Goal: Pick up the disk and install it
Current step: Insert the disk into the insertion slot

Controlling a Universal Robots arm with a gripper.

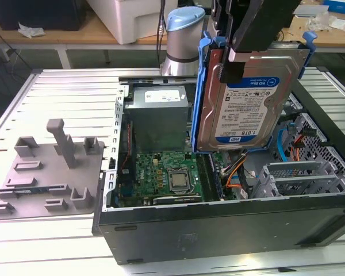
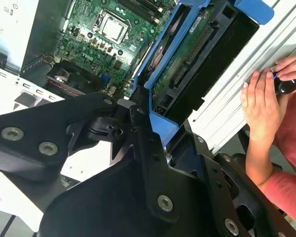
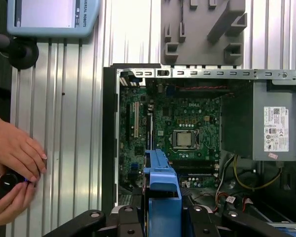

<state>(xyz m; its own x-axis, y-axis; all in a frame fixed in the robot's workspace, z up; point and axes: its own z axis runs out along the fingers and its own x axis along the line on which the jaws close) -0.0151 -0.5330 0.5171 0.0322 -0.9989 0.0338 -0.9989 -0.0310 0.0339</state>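
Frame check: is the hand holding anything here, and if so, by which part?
Yes: the hand grips the disk by its upper end; the disk hangs upright over the open computer case.

Disk (image 1: pixel 250 109) shiny metal, blue plastic frame; matt black pincer (image 1: pixel 250 34)

The hand (image 1: pixel 239 57) runs off the exterior view's top edge; the disk (image 1: pixel 253 109) hides some of the case (image 1: pixel 218 230).

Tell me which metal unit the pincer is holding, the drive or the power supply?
The disk: blue-railed and labelled, it hangs upright in the pincer over the open case. The grey power supply sits inside the case.
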